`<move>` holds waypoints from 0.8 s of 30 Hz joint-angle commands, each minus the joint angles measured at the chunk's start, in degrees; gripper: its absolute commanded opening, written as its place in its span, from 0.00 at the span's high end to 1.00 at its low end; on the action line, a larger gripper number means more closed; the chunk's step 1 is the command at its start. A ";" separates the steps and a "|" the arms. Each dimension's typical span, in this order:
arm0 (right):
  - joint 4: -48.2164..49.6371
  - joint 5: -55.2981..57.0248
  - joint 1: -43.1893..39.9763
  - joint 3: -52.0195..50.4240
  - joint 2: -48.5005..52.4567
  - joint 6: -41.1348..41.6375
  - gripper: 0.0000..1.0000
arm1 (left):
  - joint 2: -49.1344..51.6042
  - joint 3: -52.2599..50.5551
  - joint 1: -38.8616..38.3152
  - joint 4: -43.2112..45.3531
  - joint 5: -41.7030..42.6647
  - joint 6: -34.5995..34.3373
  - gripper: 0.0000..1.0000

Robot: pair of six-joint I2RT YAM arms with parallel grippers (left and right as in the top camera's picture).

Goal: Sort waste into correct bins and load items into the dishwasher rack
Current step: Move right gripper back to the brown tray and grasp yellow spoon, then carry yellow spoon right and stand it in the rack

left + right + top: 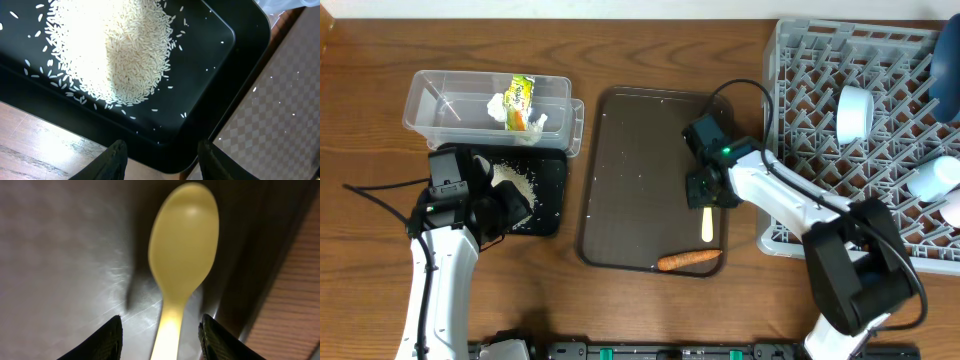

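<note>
On the right of the table stands the grey dishwasher rack (820, 120), the biggest thing here, its upright pegs in a lattice. A dark blue bowl (948, 65) sits at its far right corner and a white cup (854, 112) among the pegs. In the middle lies the dark brown serving tray (640, 150), flecked with stray grains. At far left, the clear tub (445, 100) holds crumpled white tissue (500, 105) and a yellow-green-orange wrapper (520, 98). Just nearer, the black tray (548, 195) carries a heap of white rice (115, 50).

The left gripper (160, 155) hangs over that tray's edge, fingers part-way apart, gripping nothing. An orange carrot piece (688, 260) lies at the brown tray's near edge. The pale yellow spoon (182, 245), smooth and glossy, lies flat by the brown tray's right rim. The right gripper (160, 330) straddles its handle, fingers about half apart, with a gap on either side.
</note>
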 commanded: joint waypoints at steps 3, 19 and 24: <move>0.13 0.94 0.66 -0.46 3.98 1.55 0.53 | 0.22 1.03 -0.22 0.02 -0.76 1.20 0.52; 0.26 0.87 0.59 0.09 3.96 1.49 0.87 | 0.22 1.03 -0.22 0.02 -0.76 1.20 0.51; -0.07 -0.74 0.59 2.16 3.52 -0.46 0.96 | 0.22 1.01 -0.22 0.02 -0.76 1.20 0.51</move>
